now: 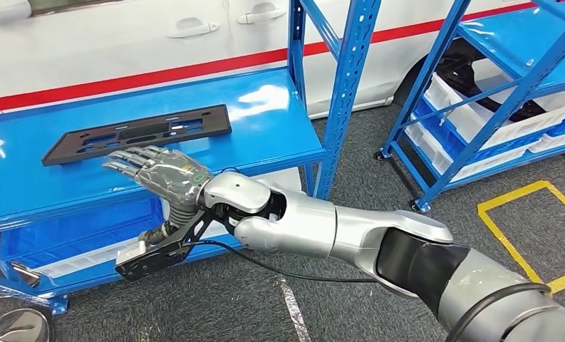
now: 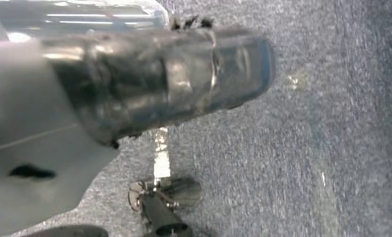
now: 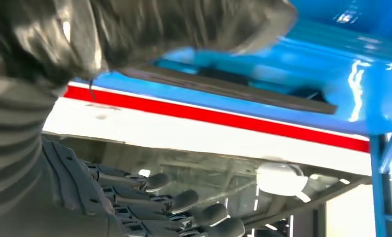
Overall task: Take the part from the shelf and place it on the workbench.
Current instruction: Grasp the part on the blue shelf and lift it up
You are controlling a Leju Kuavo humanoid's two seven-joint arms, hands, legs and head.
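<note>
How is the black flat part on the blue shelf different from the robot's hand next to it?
The black part lies flat on the blue shelf, while the right hand hovers in front of it with its fingers stretched out, holding nothing. The part is a long, thin plate with cut-out slots; the hand is bulky and rounded. The part is matte black; the hand is shiny grey. Both are dark against the blue.

You see one black part (image 1: 138, 132) lying flat on the near blue shelf (image 1: 279, 121), two blue shelf racks, the second (image 1: 493, 85) far right holding several white bins (image 1: 472, 117), one white car (image 1: 122, 43) behind, and one right hand (image 1: 158, 174).
</note>
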